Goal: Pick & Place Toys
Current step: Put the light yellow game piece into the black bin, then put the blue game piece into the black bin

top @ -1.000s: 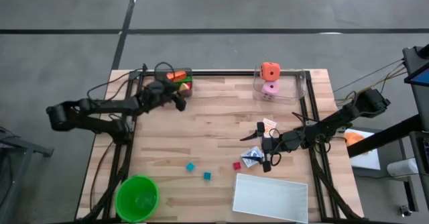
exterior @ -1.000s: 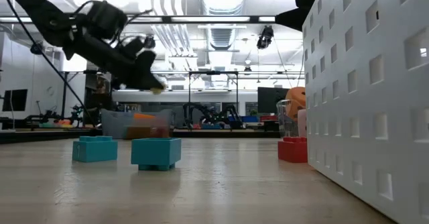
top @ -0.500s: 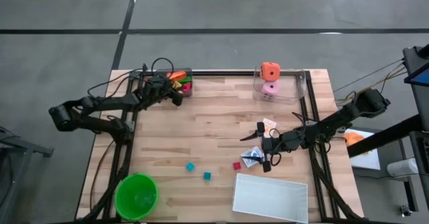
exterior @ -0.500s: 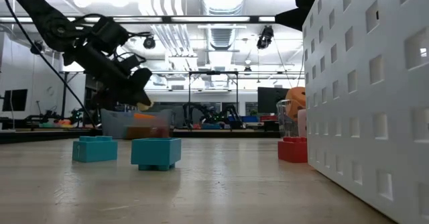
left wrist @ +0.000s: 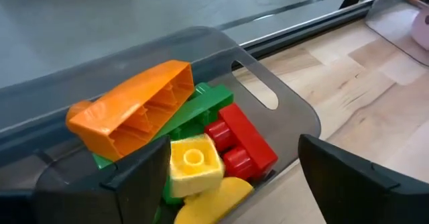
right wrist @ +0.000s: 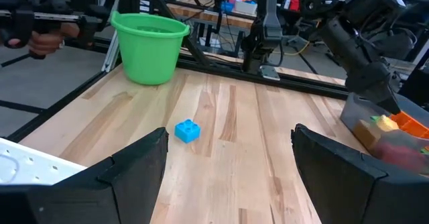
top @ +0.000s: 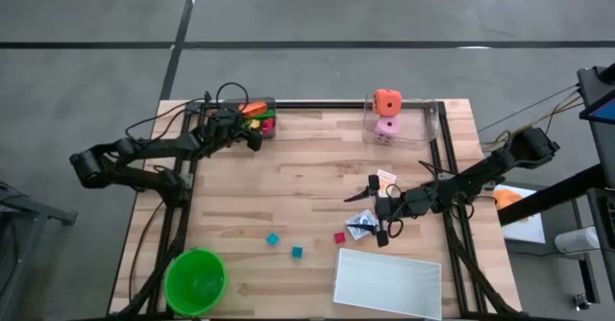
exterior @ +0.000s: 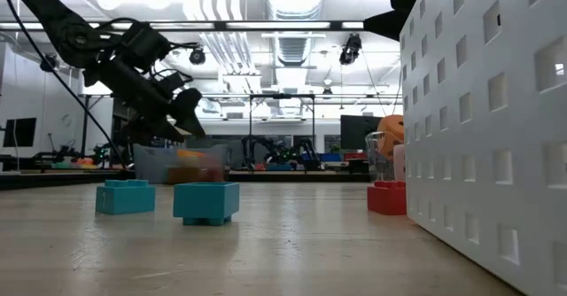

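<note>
We have our left tool (top: 252, 138) over the grey bin (left wrist: 281, 113) at the far left corner of the surface (top: 307, 196), its fingers spread wide and holding nothing, so we judge the step in hand to be a release into that bin, or a fresh reach from it. To do it well we should lift straight up before swinging away, so the open fingers do not catch the bin's wall or drag a piece out. The left wrist view shows what the high view only hints at: an orange brick (left wrist: 134, 113) lying tilted on top of a green brick (left wrist: 201, 103), with a red brick (left wrist: 241, 143) and a yellow brick (left wrist: 194, 160) beside it, all inside the bin. The high view alone gives the layout (the wrist cannot): two teal cubes (top: 273, 238) and a red cube (top: 339, 236) loose near the white tray (top: 388, 283), an orange cube (top: 387, 101) on a pink die (top: 387, 127) in a clear box. Our right tool (top: 381, 209) waits, open and empty, by the printed cards (top: 362, 222).
</note>
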### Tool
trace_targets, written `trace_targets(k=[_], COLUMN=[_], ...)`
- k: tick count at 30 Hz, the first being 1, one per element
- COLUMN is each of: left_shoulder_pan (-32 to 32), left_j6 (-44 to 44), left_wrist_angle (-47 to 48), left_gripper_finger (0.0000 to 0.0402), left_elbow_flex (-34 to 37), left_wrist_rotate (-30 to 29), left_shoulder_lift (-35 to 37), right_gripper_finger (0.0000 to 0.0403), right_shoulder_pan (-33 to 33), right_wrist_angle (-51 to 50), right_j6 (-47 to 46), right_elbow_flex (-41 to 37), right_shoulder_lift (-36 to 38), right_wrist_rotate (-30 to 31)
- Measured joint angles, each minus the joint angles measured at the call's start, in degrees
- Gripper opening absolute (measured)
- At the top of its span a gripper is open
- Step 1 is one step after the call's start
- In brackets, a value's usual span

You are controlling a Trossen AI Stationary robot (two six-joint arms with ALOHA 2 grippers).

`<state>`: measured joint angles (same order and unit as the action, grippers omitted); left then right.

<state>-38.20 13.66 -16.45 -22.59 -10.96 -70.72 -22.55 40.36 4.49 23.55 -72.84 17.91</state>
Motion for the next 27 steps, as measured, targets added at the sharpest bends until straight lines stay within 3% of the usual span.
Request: trace_targets(k=[5, 13, 19, 27], left_shoulder_pan=[0.07, 4.47, 14.45, 33.73], left_j6=[0.36, -4.14, -9.61, -9.97], left_wrist_angle=[-0.02, -4.15, -3.35, -2.25], left_gripper_finger=[0.0331, 0.0331, 0.0331, 0.0332], left_elbow_flex=[0.00, 0.00, -0.01, -0.02], left_wrist_rotate=[0.80, 11.40, 14.31, 13.82], left_shoulder_lift=[0.12, 3.35, 6.55, 6.35], right_gripper_finger=[0.0313, 0.0313, 0.0313, 0.0313], right_shoulder_pan=[0.00, 0.00, 0.00, 0.00], right_wrist_angle=[0.00, -0.04, -0.06, -0.04], right_j6=[0.00, 0.00, 0.02, 0.25], right_elbow_flex=[0.00, 0.00, 0.00, 0.00], right_shoulder_lift=[0.00, 0.00, 0.00, 0.02], right_wrist_rotate=[0.00, 0.00, 0.00, 0.00])
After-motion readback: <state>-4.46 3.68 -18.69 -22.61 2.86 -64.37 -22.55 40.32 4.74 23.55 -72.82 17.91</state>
